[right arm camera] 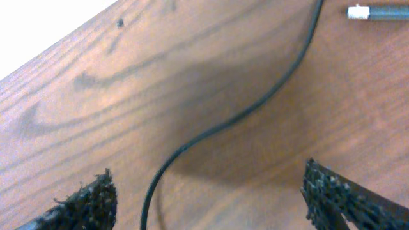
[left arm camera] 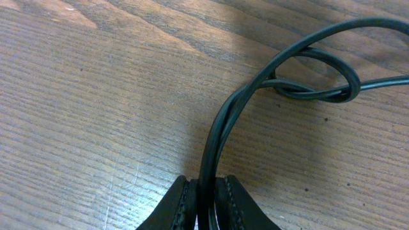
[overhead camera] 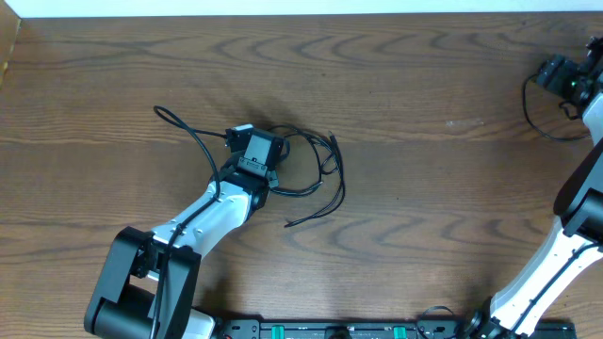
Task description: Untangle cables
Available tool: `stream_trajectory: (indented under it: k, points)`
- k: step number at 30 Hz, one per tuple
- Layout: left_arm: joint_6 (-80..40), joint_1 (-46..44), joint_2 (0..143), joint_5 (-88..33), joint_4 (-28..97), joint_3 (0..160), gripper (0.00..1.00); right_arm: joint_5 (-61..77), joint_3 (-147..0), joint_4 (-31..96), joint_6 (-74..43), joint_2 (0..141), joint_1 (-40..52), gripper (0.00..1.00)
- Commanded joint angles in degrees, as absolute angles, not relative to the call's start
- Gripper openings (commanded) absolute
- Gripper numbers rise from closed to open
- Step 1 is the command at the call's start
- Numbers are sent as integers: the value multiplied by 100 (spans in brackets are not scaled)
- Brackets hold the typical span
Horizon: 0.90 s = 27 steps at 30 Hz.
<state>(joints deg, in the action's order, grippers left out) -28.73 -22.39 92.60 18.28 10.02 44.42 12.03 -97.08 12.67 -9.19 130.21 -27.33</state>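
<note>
- Black cables (overhead camera: 316,174) are seen in a loose tangle on the wooden table (overhead camera: 433,207), left of centre; one strand ends at the lower right.
- The left gripper (left arm camera: 208,207) is set down on the tangle's left side; its jaws are pinched on two black strands, which are gripped side by side between the fingers (left arm camera: 176,204).
- Beyond the fingers the held strands are carried into a small knotted loop (left arm camera: 319,76) resting on the wood.
- The right gripper (right arm camera: 214,198) is held at the far right corner, well apart from the tangle; its jaws are spread; a thin black cord (right arm camera: 255,108) is seen lying on the table beneath them, and a grey cord end (right arm camera: 377,11) with a white tip nearby.
</note>
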Motion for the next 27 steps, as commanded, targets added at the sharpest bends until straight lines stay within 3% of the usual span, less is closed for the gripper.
stream_trajectory:
  k: [1,3,16,27]
  points:
    - [-2967,-2233,9319,1844,1000,4484,17,1157,-9773,1686,-696,12728,-2502,84]
    - [-2967,-2233,9319,1844,1002,4484,21,980,-9771,1903,-676,12811,-2362,83]
    - [-2967,-2233,9319,1844,1002,4484,21,-904,-9771,2014,-659,13045,-1758,82]
    - [-2965,-2233,9319,1844,1002,4484,22,329,-9771,2512,-657,13150,-1903,71]
